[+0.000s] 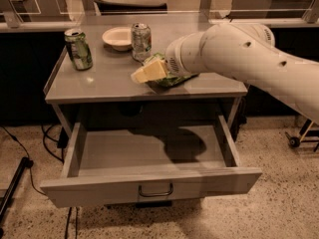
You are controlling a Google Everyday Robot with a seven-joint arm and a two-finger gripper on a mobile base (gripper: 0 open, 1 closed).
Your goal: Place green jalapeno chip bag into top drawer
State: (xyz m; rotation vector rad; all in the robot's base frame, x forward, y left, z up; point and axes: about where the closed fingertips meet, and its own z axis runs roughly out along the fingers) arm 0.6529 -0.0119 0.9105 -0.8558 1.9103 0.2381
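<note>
Grey bench (99,81) stands above the top drawer (99,185), which is wide open. On the bench lies the green jalapeno chip bag (173,78), with the end effector (147,72) right on it; I cannot tell whether it grips. A loose hold on slick foil could drop the bag short of the drawer, and a careless swing could topple the silver can (141,41) close behind.
</note>
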